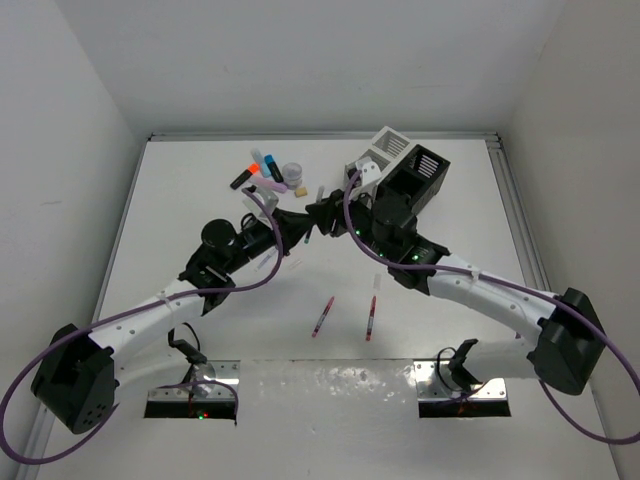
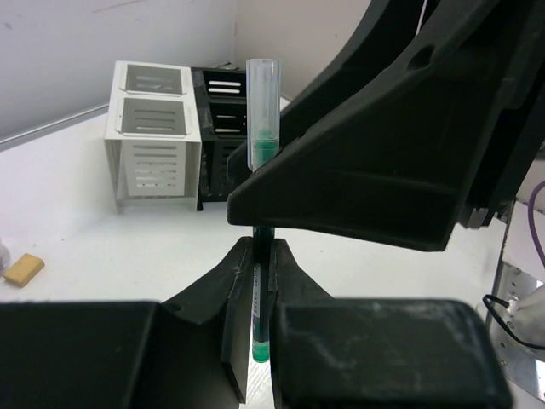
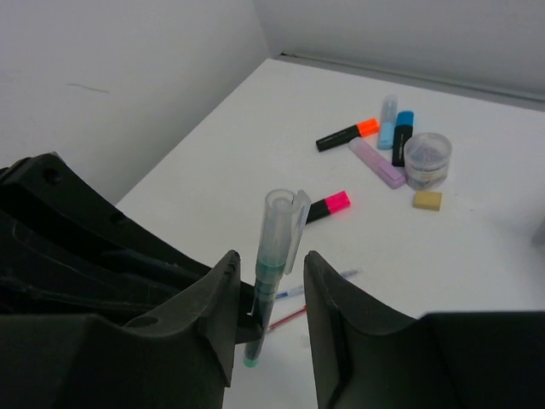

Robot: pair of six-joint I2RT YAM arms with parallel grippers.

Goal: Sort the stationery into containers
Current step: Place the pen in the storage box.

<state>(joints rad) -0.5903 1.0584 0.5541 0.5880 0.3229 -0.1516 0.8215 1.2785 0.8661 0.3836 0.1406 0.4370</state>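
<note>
My left gripper [image 2: 262, 256] is shut on a green pen [image 2: 261, 149] with a clear cap and holds it upright above the table. My right gripper [image 3: 271, 266] is open, with one finger on each side of the same pen [image 3: 274, 273], just below the cap. In the top view the two grippers, left [image 1: 298, 224] and right [image 1: 328, 216], meet mid-table, and the pen is mostly hidden between them. The white box [image 1: 384, 146] and the black box [image 1: 422, 172] stand joined at the back right, and both show in the left wrist view, white [image 2: 153, 136] and black [image 2: 223, 115].
An orange highlighter [image 1: 243, 176], blue highlighters [image 1: 268, 163], a tape roll [image 1: 293, 173] and a tan eraser [image 1: 298, 188] lie at the back left. A pink highlighter [image 3: 328, 207] lies nearer. Two red pens [image 1: 322, 316] [image 1: 371, 318] lie in front.
</note>
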